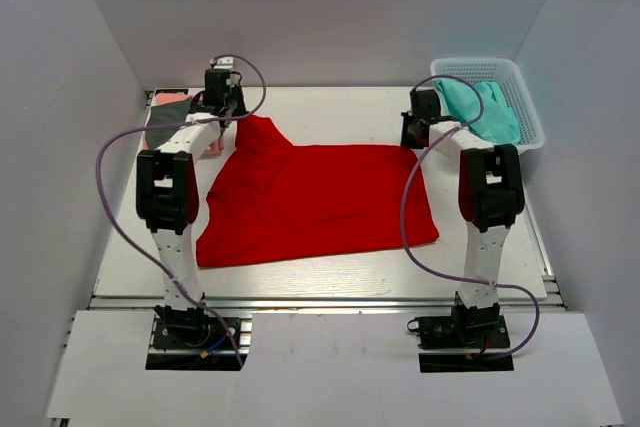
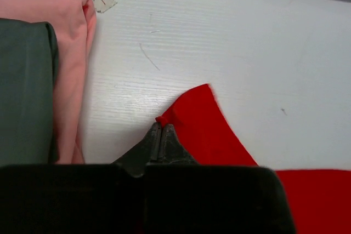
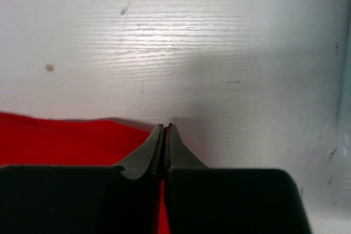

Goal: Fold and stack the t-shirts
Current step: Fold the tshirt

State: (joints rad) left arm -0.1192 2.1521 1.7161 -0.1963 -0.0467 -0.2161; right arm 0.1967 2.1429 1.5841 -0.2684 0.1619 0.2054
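at the far right corner of the table (image 1: 330, 107) stands a white lattice basket (image 1: 530, 112) with a teal cloth (image 1: 480, 107) in it, just beside the right arm. at the far left lies a folded dark grey shirt (image 2: 24, 91) on top of a folded pink shirt (image 2: 71, 53), with a small scrap of tape (image 2: 104, 1) near them.

the red t-shirt (image 1: 320, 202) lies spread in the middle of the table, its long side going from left to right, and one narrow part points toward the far left.

the left hand (image 2: 160, 127) is closed and pinches the edge of this narrow part. the right hand (image 3: 165, 127) is closed on the far right corner of the same shirt.

from above, the left arm covers most of the folded pair. i cannot make out the neck of the red shirt, or what kind of garment the teal cloth is.
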